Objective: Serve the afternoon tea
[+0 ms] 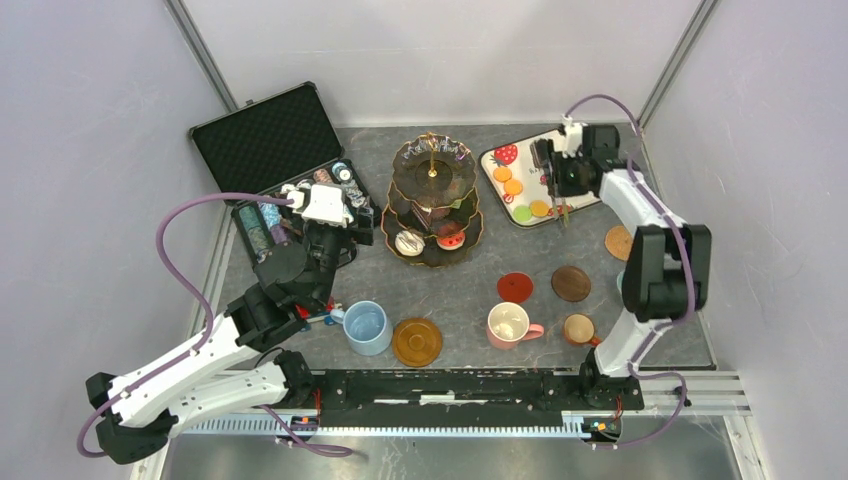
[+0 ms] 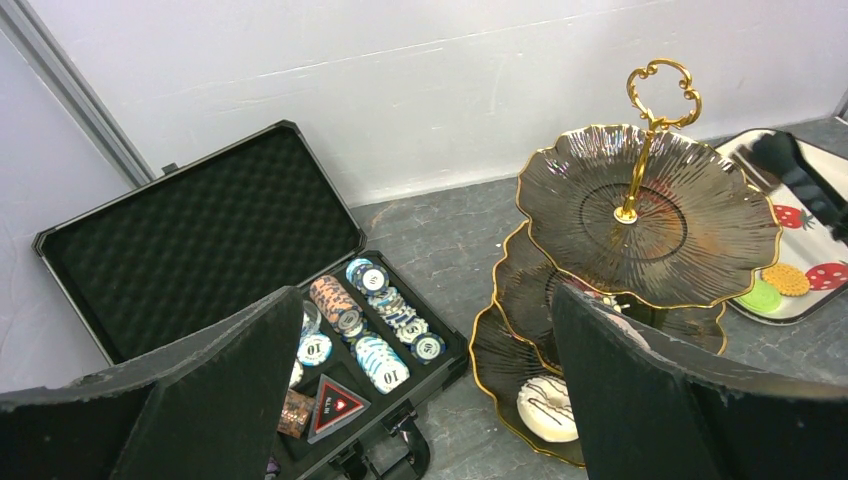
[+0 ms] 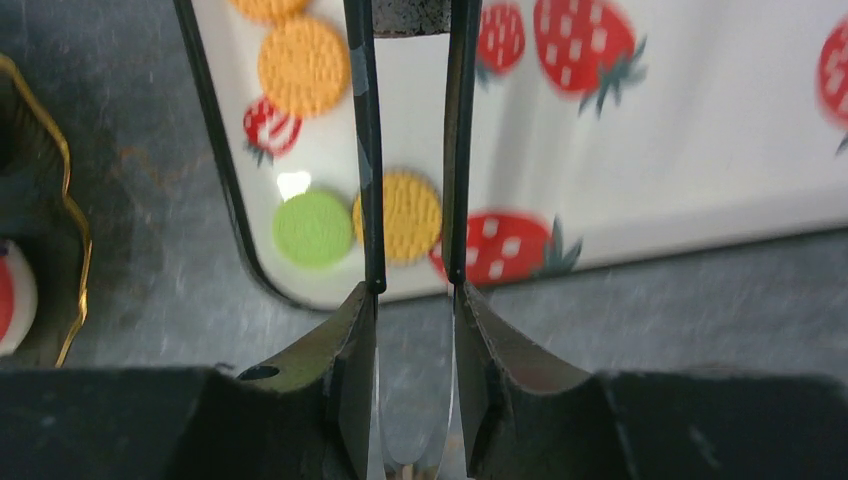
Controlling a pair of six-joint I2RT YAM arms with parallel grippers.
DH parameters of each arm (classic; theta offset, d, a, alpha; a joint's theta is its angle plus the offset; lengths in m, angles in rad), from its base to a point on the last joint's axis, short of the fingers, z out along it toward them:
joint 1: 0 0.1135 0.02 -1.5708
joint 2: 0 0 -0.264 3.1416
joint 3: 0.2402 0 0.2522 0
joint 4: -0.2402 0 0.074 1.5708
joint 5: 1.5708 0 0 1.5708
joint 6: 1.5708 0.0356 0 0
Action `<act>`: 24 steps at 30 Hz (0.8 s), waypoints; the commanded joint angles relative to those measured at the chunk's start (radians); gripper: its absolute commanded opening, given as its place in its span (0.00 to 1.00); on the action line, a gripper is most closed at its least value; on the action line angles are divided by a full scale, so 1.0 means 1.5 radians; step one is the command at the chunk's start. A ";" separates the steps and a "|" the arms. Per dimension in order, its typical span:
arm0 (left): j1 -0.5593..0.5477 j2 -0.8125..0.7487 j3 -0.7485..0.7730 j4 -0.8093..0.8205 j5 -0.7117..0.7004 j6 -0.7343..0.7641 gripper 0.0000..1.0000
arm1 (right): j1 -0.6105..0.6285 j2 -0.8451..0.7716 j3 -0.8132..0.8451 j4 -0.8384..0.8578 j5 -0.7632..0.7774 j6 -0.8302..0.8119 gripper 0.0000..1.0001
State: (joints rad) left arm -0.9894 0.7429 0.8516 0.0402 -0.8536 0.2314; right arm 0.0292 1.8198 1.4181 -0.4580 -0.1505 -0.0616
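Note:
The dark three-tier gold-rimmed stand [image 1: 432, 200] [image 2: 640, 210] stands mid-table, a white donut [image 2: 548, 408] on its bottom tier. My left gripper [image 1: 335, 235] [image 2: 428, 300] hangs open and empty between the stand and the poker case. My right gripper [image 1: 556, 180] [image 3: 412, 290] is over the strawberry-print tray [image 1: 492, 190] [image 3: 650, 150], shut on metal tongs [image 3: 367, 150]. The tong arms pass either side of a yellow macaron [image 3: 400, 215], beside a green macaron [image 3: 313, 228]. Their tips point to the bottom of the view. Blue mug [image 1: 367, 327], pink mug [image 1: 510, 325] and small brown mug [image 1: 579, 329] stand near the front.
The open black case of poker chips [image 1: 270, 165] [image 2: 200, 240] lies at the back left. Round coasters lie loose: amber [image 1: 417, 341], red [image 1: 515, 287], dark brown [image 1: 571, 283], tan [image 1: 617, 242]. Orange macarons [image 1: 508, 180] sit on the tray. Walls close in the back and both sides.

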 commanded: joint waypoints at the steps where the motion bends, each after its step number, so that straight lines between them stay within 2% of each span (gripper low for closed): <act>1: 0.004 -0.006 0.023 0.015 0.005 -0.027 1.00 | -0.003 -0.165 -0.173 0.125 -0.091 0.119 0.00; 3: 0.003 -0.006 0.028 0.017 -0.004 -0.025 1.00 | 0.008 -0.228 -0.251 0.155 -0.124 0.140 0.00; 5: 0.003 -0.006 0.038 0.011 0.000 -0.033 1.00 | 0.016 -0.292 -0.302 0.152 -0.115 0.145 0.00; 11: 0.003 0.005 0.102 -0.055 0.007 -0.065 1.00 | 0.071 -0.466 -0.403 0.089 -0.115 0.118 0.00; 18: 0.002 -0.007 0.183 -0.144 0.030 -0.142 1.00 | 0.147 -0.601 -0.475 0.047 -0.132 0.158 0.00; 24: 0.002 -0.006 0.194 -0.203 0.023 -0.127 1.00 | 0.182 -0.652 -0.506 0.072 -0.181 0.209 0.00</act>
State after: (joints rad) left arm -0.9894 0.7376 1.1305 -0.1883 -0.8165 0.0761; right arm 0.2798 0.8757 0.6724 -0.4053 -0.3576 0.1833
